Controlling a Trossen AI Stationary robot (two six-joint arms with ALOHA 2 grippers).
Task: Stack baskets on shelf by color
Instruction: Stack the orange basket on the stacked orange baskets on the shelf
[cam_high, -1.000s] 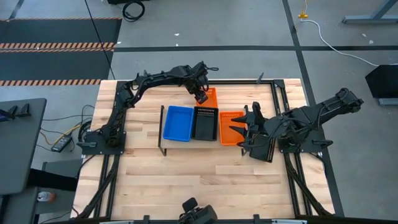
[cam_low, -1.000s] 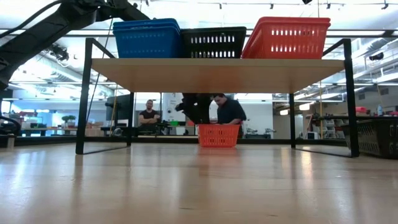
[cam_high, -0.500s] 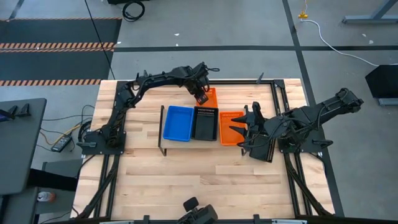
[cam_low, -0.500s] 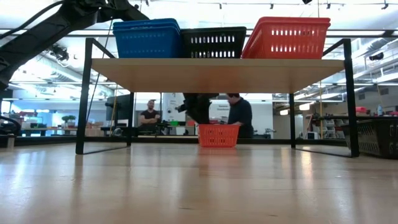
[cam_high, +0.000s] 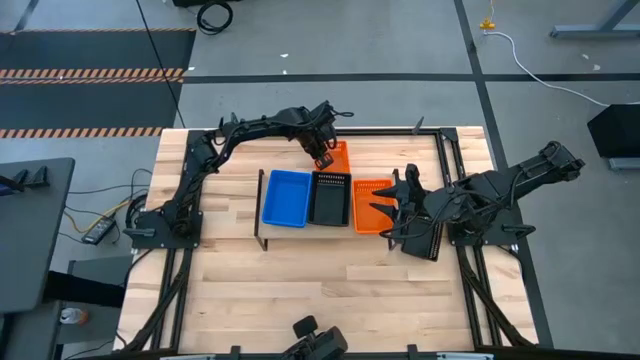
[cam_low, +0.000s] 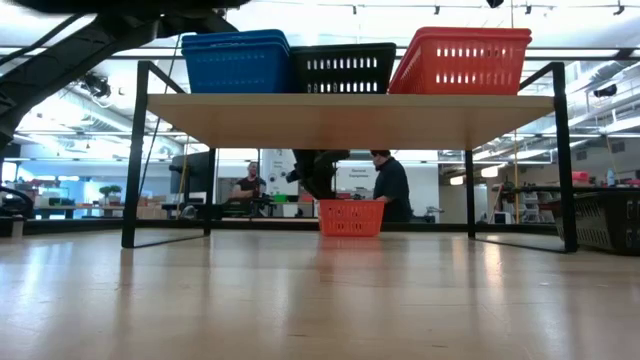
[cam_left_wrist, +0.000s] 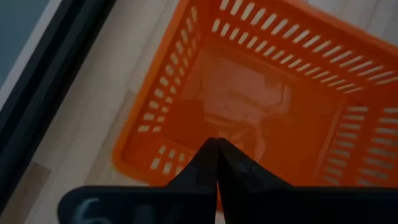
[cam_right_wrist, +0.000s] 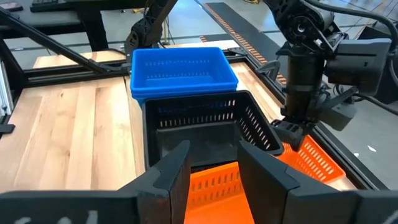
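Reaching for the loose orange basket

My left pincer (cam_high: 323, 158) is shut and empty over its inside, behind the shelf (cam_low: 350, 108).

In the high view the left gripper (cam_high: 322, 157) covers part of the loose orange basket (cam_high: 338, 156) behind the shelf (cam_high: 262, 205), so the near wall stays hidden. In the left wrist view that basket (cam_left_wrist: 273, 99) is cut off at the picture's edge. In the low view the shelf top hides the bottoms of the stacked baskets, and the black basket (cam_low: 343, 68) is partly hidden behind its blue and orange neighbours.
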